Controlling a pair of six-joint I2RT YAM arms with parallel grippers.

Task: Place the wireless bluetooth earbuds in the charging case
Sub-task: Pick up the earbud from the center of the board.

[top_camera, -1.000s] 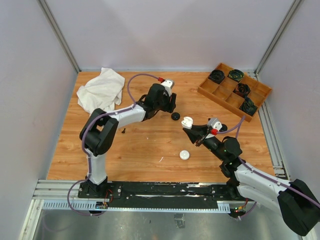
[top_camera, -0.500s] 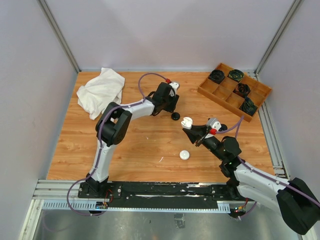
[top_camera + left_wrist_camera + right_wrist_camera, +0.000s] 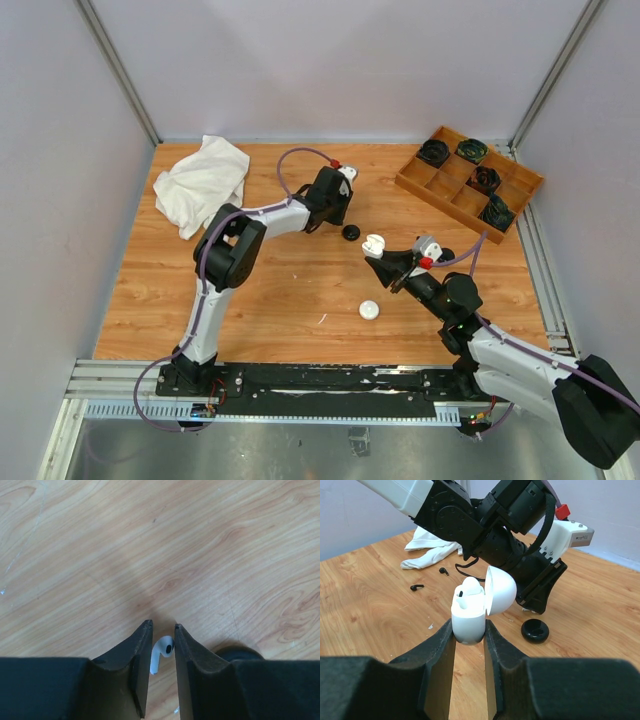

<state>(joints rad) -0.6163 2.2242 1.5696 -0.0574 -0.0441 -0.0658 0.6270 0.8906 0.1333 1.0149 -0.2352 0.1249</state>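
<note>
Though tiny, glossy wht earbud (image 3: 161,653)

Wooden table (image 3: 290,290) bears cloth (image 3: 203,180), tray (image 3: 418,175), black case (image 3: 351,232), white case (image 3: 369,310).

Black puck (image 3: 239,653) beside left gripper (image 3: 162,626) — bare table (image 3: 150,540) ahead

A white charging case (image 3: 468,615) stood upright over the worktop's middle, clamped in the right gripper (image 3: 468,624). Its domed lid was hinged open, and a seated white earbud (image 3: 470,586) rested inside. A second white earbud (image 3: 161,652) lay toward the far edge, between the left gripper's closing fingers. A black earbud (image 3: 417,586) and the other black earbud (image 3: 442,570) lay loose, left of centre.
</note>
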